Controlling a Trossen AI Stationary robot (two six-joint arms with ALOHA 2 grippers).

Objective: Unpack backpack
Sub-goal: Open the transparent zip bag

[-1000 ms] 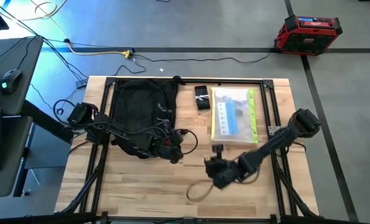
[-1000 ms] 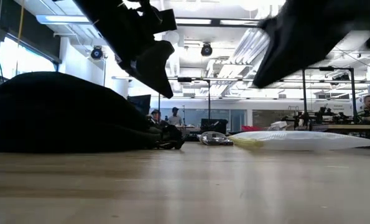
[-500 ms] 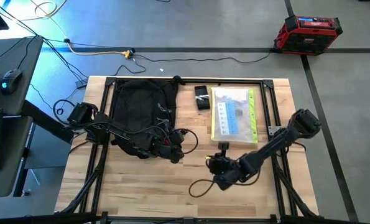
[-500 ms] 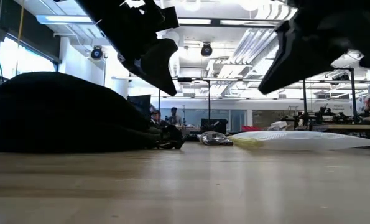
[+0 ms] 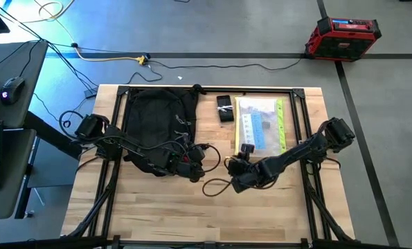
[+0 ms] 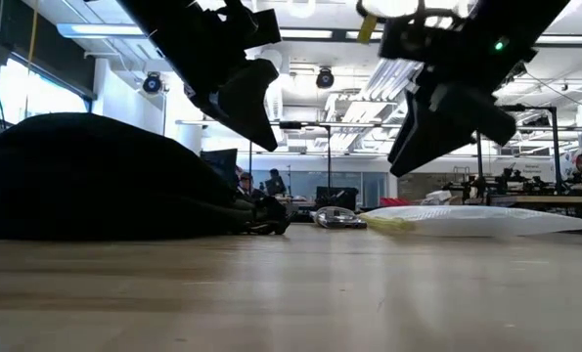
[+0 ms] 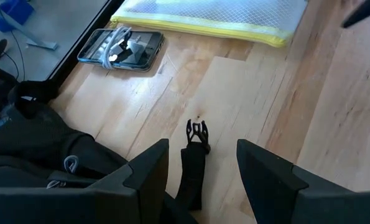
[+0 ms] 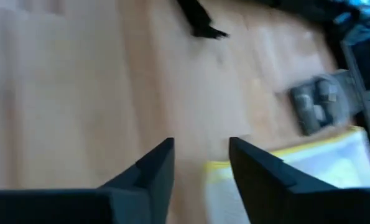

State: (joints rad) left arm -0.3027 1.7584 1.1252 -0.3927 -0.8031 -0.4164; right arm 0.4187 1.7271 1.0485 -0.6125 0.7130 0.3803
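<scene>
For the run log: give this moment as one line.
stage: unpacking | backpack: on table | mesh pouch, phone: out beside it | left pincer: open, at backpack | right pincer: open, empty

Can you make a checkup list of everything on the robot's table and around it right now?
Surface: wooden table, bare at the front.
Job's things: black backpack lying flat on the table's left half.
Clutter: yellow-edged mesh pouch and a phone beside the backpack.
Grippers: left gripper open at the backpack's front edge, over a strap buckle; right gripper open, empty, near the pouch's front edge.
Cables: yellow and black cables on the floor behind the table.
Surroundings: red case on the floor; desk with mouse at left.
</scene>
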